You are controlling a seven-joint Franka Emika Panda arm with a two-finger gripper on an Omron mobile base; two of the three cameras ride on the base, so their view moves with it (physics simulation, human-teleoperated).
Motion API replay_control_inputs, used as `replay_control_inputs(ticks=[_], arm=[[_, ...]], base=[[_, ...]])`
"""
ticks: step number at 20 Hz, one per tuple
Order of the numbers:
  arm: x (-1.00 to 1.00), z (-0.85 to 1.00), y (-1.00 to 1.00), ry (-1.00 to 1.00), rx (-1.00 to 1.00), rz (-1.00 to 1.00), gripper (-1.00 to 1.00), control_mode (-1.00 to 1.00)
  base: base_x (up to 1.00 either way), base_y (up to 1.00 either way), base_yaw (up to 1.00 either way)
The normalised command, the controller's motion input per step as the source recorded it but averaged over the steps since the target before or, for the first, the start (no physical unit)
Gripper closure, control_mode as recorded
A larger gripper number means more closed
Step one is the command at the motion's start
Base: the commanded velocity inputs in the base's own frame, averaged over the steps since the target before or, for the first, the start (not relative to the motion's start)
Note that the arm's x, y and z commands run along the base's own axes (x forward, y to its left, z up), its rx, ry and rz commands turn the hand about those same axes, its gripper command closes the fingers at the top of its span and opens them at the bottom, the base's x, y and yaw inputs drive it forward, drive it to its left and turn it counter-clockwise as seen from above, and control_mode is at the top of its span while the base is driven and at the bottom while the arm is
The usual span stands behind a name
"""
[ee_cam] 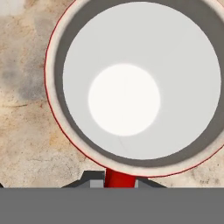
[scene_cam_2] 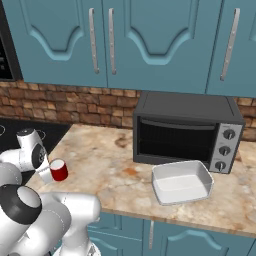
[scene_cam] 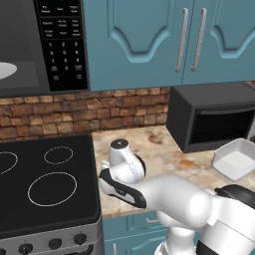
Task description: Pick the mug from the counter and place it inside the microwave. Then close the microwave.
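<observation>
The red mug point(scene_cam_2: 59, 170) stands on the speckled counter point(scene_cam_2: 115, 165) just right of the stovetop. From straight above in the hand view, the mug point(ee_cam: 140, 83) shows its white inside, and a red part of it sits at the bottom between the finger tips. My gripper point(ee_cam: 120, 181) points down at the mug's left side point(scene_cam_2: 49, 173) and is shut on the mug. The microwave point(scene_cam: 30, 50) hangs at the upper left with its dark cavity and white turntable point(scene_cam: 7, 69) showing beside the black keypad point(scene_cam: 62, 45). In the left base view my arm hides the mug.
A small black countertop oven point(scene_cam_2: 185, 130) stands at the back right with a white tray point(scene_cam_2: 181, 181) in front of it. The black stovetop point(scene_cam: 45, 179) lies left of the counter. Teal cabinets point(scene_cam: 149, 35) hang overhead beside the microwave.
</observation>
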Motion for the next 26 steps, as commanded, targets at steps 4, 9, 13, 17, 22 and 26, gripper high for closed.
replay_control_inputs(ticks=[4,9,13,17,22,26], arm=[[-0.02,0.02,-0.08,0.00,0.00,0.01,1.00,-1.00],[-0.24,0.06,-0.11,0.00,0.00,0.13,1.00,-1.00],[-0.28,0.30,0.00,0.00,0.00,0.21,1.00,-1.00],[-0.34,0.35,0.00,0.00,-0.01,0.22,1.00,-1.00],[-0.24,0.30,-0.01,0.00,-0.01,0.22,1.00,-1.00],[-0.02,0.00,-0.26,0.00,0.00,0.26,1.00,-1.00]], base=[[0.00,0.00,0.00],[0.00,0.00,0.00],[0.00,0.00,0.00],[0.00,0.00,0.00],[0.00,0.00,0.00],[0.00,0.00,0.00]])
